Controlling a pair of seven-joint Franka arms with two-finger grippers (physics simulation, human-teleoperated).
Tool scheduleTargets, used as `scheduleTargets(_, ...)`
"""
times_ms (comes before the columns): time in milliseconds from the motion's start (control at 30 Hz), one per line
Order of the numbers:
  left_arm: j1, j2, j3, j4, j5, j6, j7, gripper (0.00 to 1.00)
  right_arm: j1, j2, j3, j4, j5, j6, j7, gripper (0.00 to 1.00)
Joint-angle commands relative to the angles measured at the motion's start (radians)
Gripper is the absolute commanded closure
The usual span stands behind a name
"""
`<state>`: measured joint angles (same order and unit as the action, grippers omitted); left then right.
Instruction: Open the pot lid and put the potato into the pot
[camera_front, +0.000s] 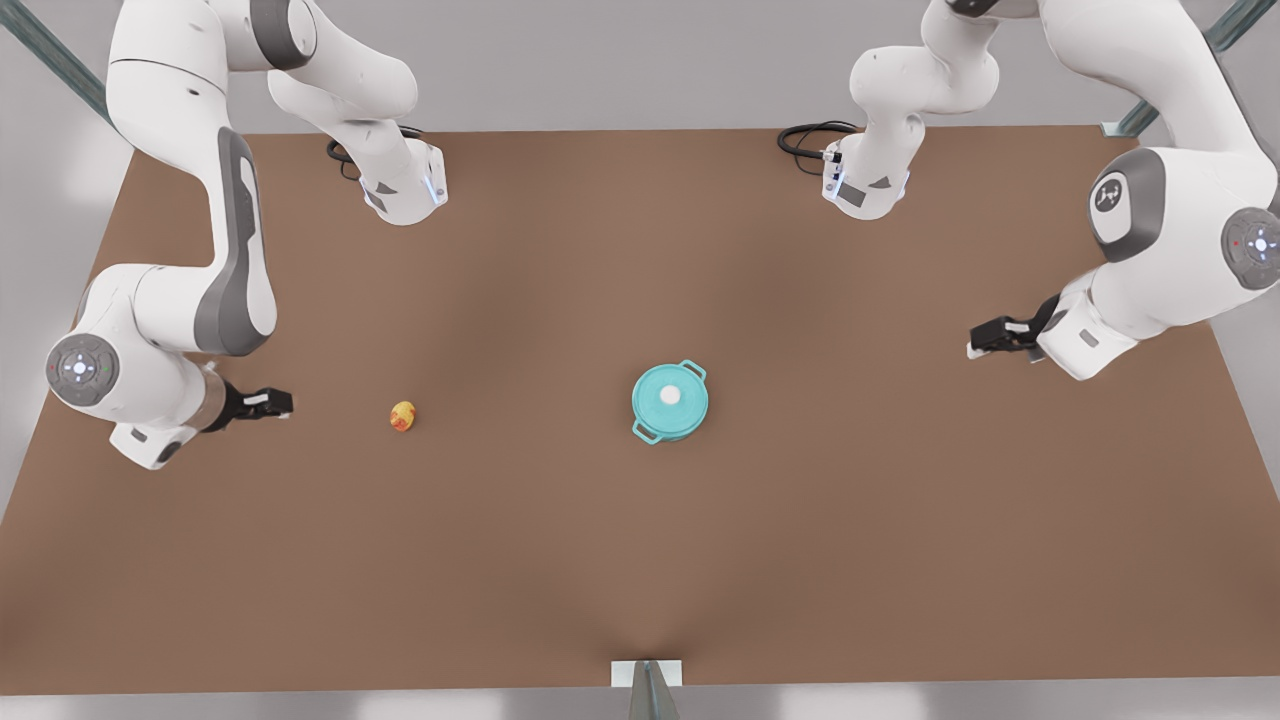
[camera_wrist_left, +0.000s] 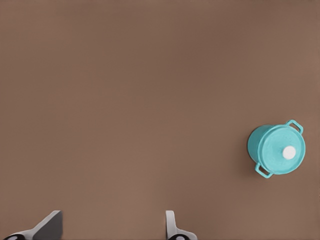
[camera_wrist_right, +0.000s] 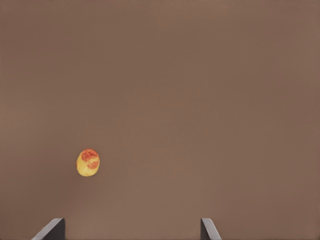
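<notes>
Teal pot (camera_front: 669, 403) stands near the middle of the brown table (camera_front: 640, 560), with the pot lid (camera_front: 670, 398) seated on it and its white knob (camera_front: 670, 396) facing up; the two loop handles lie on a diagonal. The potato (camera_front: 403, 415) rests on the table well apart from the pot, toward the front view's left. The right gripper (camera_front: 268, 404), fingers apart, hovers just beside the potato on that same side and is the nearer to it. The left gripper (camera_front: 985, 336), fingers also apart, hangs at the front view's right, the nearer to the pot, which lies off to one side of it. Both wrist views cut the fingers off at the tips. The pot's interior is hidden by the lid.
</notes>
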<state>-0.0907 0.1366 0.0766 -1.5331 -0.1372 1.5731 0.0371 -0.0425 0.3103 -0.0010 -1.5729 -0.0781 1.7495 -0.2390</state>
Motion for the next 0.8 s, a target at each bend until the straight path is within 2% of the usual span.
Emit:
scheduleTargets(0,-0.015,0.006,0.0,0.002,-0.005,0.113,-0.005,0.0,0.0,0.0,-0.001,-0.003,0.0,0.074,-0.154,0.0)
scheduleTargets(67,-0.053,0.011,-0.001,0.016,-0.004,0.12,-0.005,0.0,-0.002,0.0,-0.004,-0.006,0.0,0.071,-0.155,0.0)
scheduleTargets(133,-0.228,0.024,-0.006,0.01,0.022,0.142,-0.114,0.0,-0.011,-0.013,-0.005,-0.045,0.008,0.058,-0.155,0.0)
scheduleTargets(200,-0.484,0.103,-0.008,0.011,0.082,0.189,-0.474,0.0,-0.004,-0.092,0.003,-0.162,0.011,0.065,-0.157,0.0)
scheduleTargets(300,-0.705,0.219,-0.006,-0.021,0.128,0.292,-0.894,0.0,0.006,-0.269,0.009,-0.406,0.032,0.171,-0.155,0.0)
scheduleTargets(333,-0.716,0.276,-0.006,-0.01,0.119,0.378,-1.005,0.0,0.019,-0.33,0.012,-0.501,0.034,0.234,-0.143,0.0)
scheduleTargets(400,-0.721,0.374,0.002,0.02,0.126,0.415,-1.007,0.0,0.078,-0.393,0.018,-0.566,0.057,0.257,-0.08,0.0)
scheduleTargets(467,-0.701,0.471,0.005,0.085,0.128,0.453,-1.01,0.0,0.09,-0.382,0.03,-0.558,0.069,0.277,-0.066,0.0)
scheduleTargets(500,-0.701,0.498,0.006,0.091,0.126,0.492,-1.02,0.0,0.096,-0.31,0.035,-0.546,0.08,0.275,-0.025,0.0)
scheduleTargets(533,-0.69,0.52,0.006,0.105,0.128,0.505,-1.008,0.0,0.098,-0.266,0.036,-0.532,0.081,0.277,-0.017,0.07)
scheduleTargets(600,-0.684,0.537,0.005,0.103,0.123,0.539,-1.008,0.0,0.137,-0.186,0.053,-0.518,0.081,0.3,0.098,0.0)
scheduleTargets(667,-0.685,0.551,0.005,0.096,0.117,0.576,-1.007,0.0,0.202,-0.096,0.055,-0.523,0.08,0.442,0.282,0.0)
scheduleTargets(733,-0.687,0.551,0.002,0.087,0.114,0.578,-1.01,0.0,0.208,-0.051,0.055,-0.533,0.087,0.533,0.369,0.0)
scheduleTargets(767,-0.69,0.551,-0.003,0.085,0.114,0.578,-1.014,0.0,0.207,-0.031,0.055,-0.579,0.086,0.646,0.371,0.0)
